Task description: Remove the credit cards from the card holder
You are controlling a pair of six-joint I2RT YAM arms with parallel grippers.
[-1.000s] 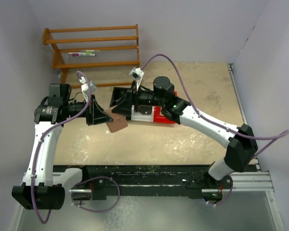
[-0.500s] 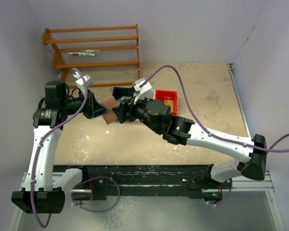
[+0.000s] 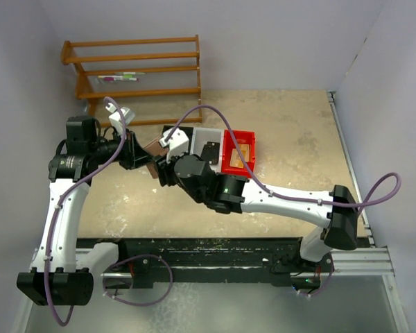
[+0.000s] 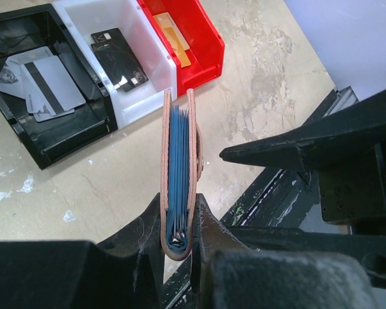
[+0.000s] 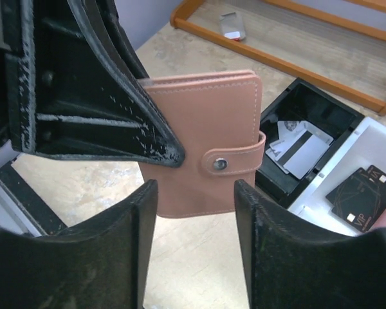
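My left gripper (image 4: 178, 215) is shut on the spine end of the card holder (image 4: 178, 161), a pinkish-brown wallet with blue lining, and holds it on edge above the table. The wallet is folded, and its strap (image 5: 235, 161) is snapped across the cover (image 5: 206, 122). My right gripper (image 5: 196, 193) is open and faces the wallet's free end from just short of it, with nothing between its fingers. Credit cards lie in the bins: grey ones (image 4: 45, 84), a black one (image 4: 119, 58) and a golden one (image 4: 174, 38). From above, the card holder (image 3: 153, 147) sits between the left gripper (image 3: 142, 154) and the right gripper (image 3: 163, 166).
A black bin (image 4: 51, 138), a white bin (image 4: 141, 103) and a red bin (image 4: 206, 45) stand side by side just right of the wallet. A wooden rack (image 3: 135, 69) stands at the back left. Walls close in the table on both sides.
The right gripper has turned beside the wallet, with its jaws somewhat narrower. The left gripper has shifted and turned the wallet slightly.
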